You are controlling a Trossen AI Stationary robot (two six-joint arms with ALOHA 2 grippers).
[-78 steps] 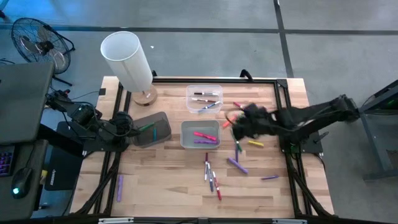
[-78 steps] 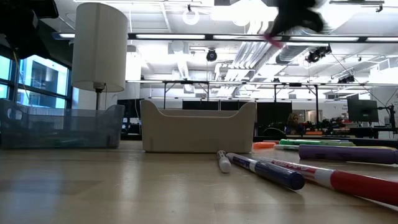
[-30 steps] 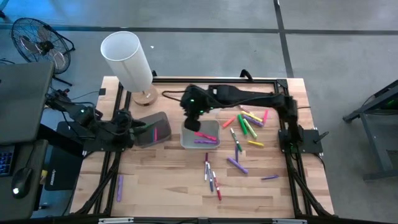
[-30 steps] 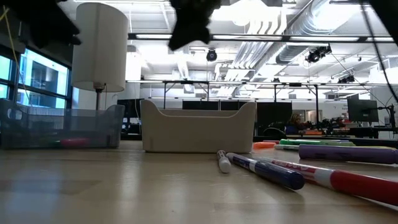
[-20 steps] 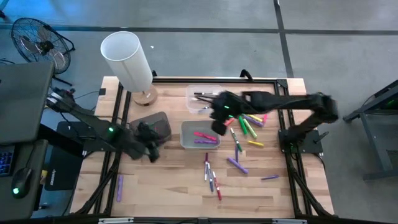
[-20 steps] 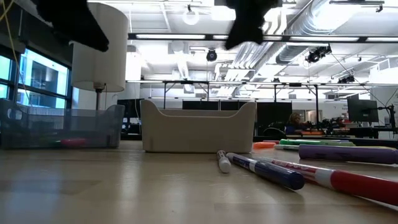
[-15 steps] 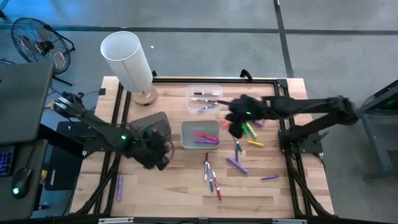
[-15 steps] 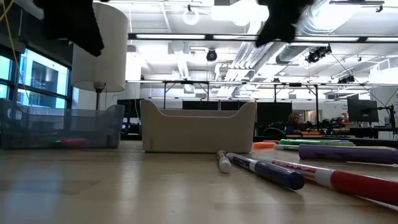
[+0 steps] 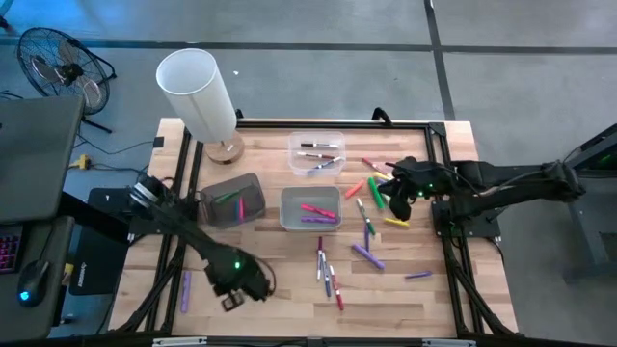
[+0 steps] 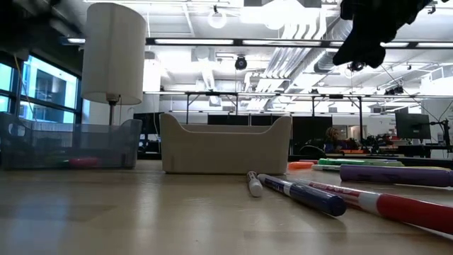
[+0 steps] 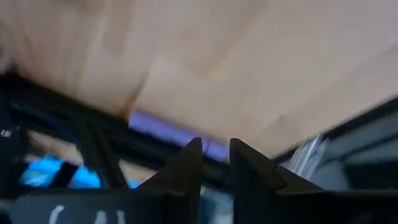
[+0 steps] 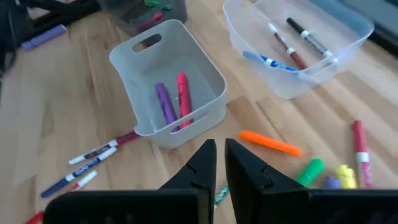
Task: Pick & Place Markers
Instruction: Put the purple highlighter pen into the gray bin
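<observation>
Both arms are between picks here. The right claw point(image 9: 393, 193) hangs over the loose markers point(image 9: 384, 198) scattered on the worktop point(image 9: 280, 308), fingers point(image 12: 205, 163) nearly together with nothing between them. I'd judge it's lining up its next pick, which calls for opening, then dropping onto one stick, perhaps the orange marker point(image 12: 271, 143) just ahead.

The left claw point(image 9: 253, 285) is down near the worktop's front edge, fingers point(image 11: 189, 158) close together with only a narrow gap and empty, pointing towards the lone purple marker point(image 9: 185, 290).

Compared with half a second ago, the left arm has swung from beside the dark bin point(image 9: 233, 200) out to the front, and the right claw has pulled back from near the middle white bin point(image 9: 310, 209), where pink and purple markers already lie, to the pile. More pens sit in the clear bin point(image 9: 316, 152).
</observation>
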